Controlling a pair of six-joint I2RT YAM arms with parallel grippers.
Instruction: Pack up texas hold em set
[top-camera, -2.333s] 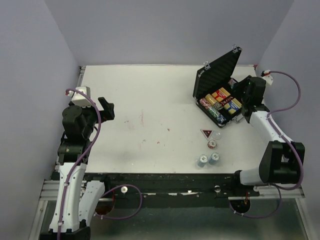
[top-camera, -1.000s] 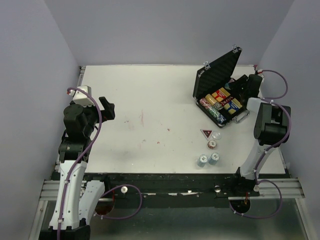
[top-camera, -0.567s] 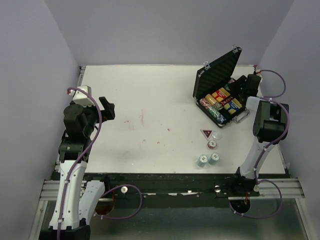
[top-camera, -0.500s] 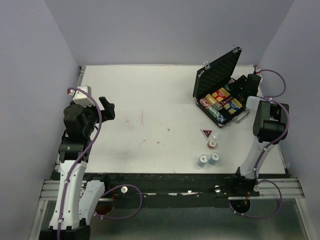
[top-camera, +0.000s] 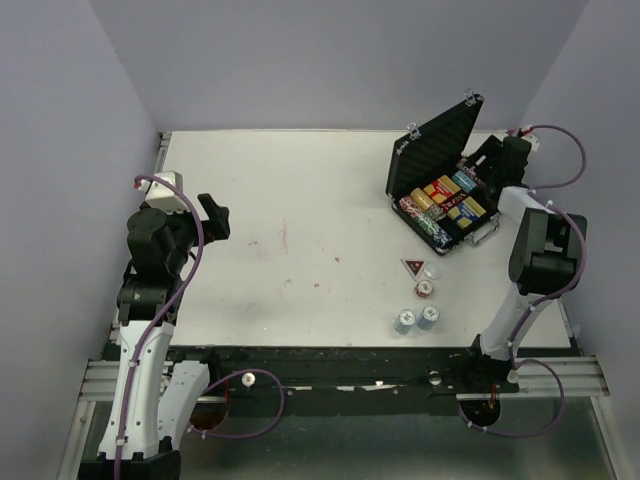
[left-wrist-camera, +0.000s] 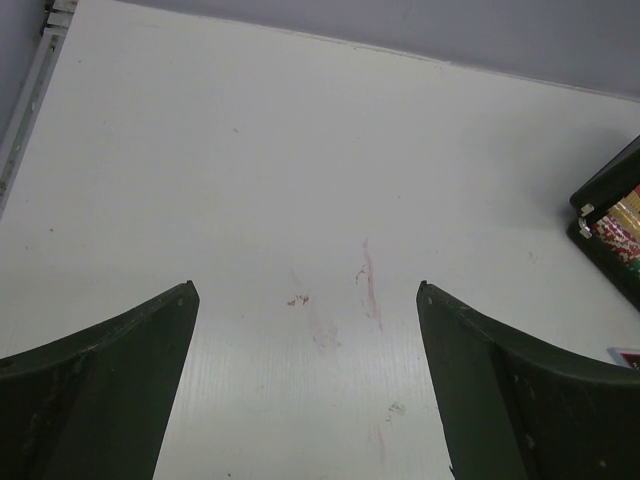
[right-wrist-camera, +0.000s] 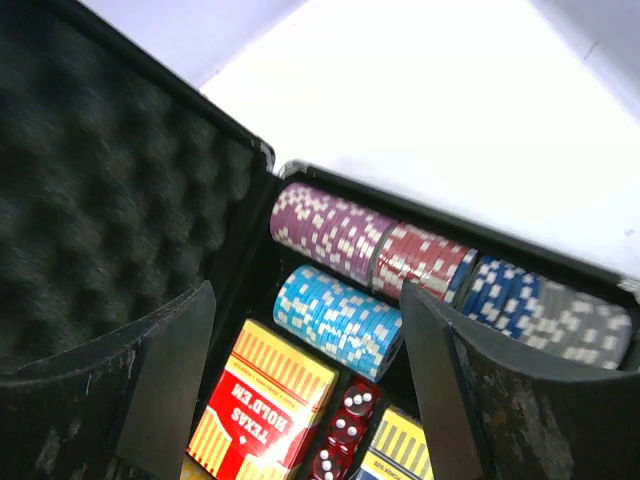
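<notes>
Worktop (top-camera: 300, 200) white, faintly smudged red. At left, left tool (left-wrist-camera: 305, 290) released, spread wide above it, grasping nothing. Right of centre, toward front: two blue-and-white chip stacks (top-camera: 404, 320), one red-and-white stack (top-camera: 424, 289), dark triangular marker (top-camera: 412, 266) just beside clear disc (top-camera: 433, 270). Behind them, black ribbed case (top-camera: 437, 135) open, lid raised, holding multicoloured chip rows (right-wrist-camera: 330, 235), card decks (right-wrist-camera: 265, 400), red dice (right-wrist-camera: 345, 415). Right tool (right-wrist-camera: 305, 300) released, empty, over light-blue row (right-wrist-camera: 345, 320) inside case.

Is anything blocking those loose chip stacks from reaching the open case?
Only the triangular marker and clear disc lie flat between the chip stacks and the case, which stands open.
</notes>
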